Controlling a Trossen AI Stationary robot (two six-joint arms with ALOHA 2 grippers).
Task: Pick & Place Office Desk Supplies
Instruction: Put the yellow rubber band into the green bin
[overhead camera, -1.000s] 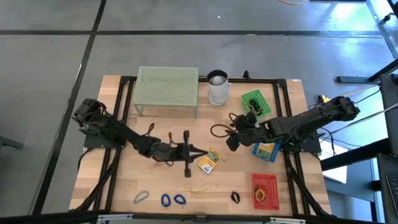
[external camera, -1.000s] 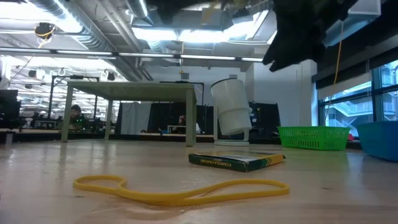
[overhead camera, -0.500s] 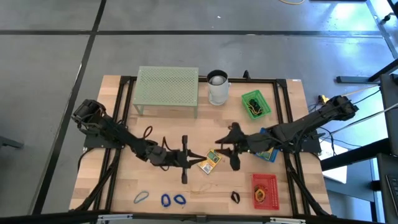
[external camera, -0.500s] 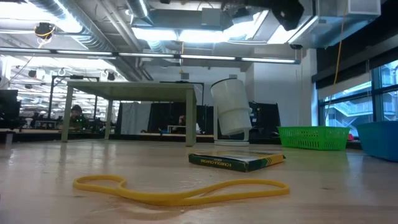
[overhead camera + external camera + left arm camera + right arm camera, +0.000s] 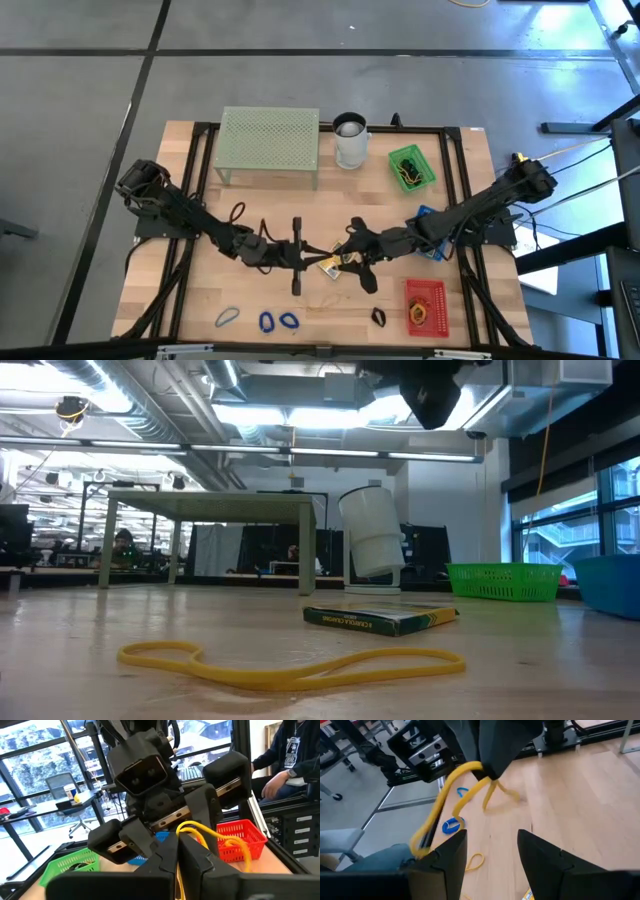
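Item in hand: yellow rubber band (image 5: 218,835), pinched in the clenched left hand (image 5: 322,254) at centre frame of the high view, hanging clear above the wooden worktop (image 5: 200,300). The released right hand (image 5: 350,262) faces it at close range, fingers spread and empty; a handover appears to be under way, not completed.

Sorted, by appearance: dark bands in the small green mesh basket (image 5: 411,167), upper right; items in the red mesh basket (image 5: 425,305), lower right. A blue basket (image 5: 428,243) sits between them, contents not visible.

Outstanding on the worktop: yellow crayon box (image 5: 338,258) at centre; second yellow rubber band (image 5: 290,663), low-view foreground; three blue rubber bands (image 5: 264,321), lower left; black rubber band (image 5: 379,317), lower centre.

Judgement: task partly done, several pieces left.
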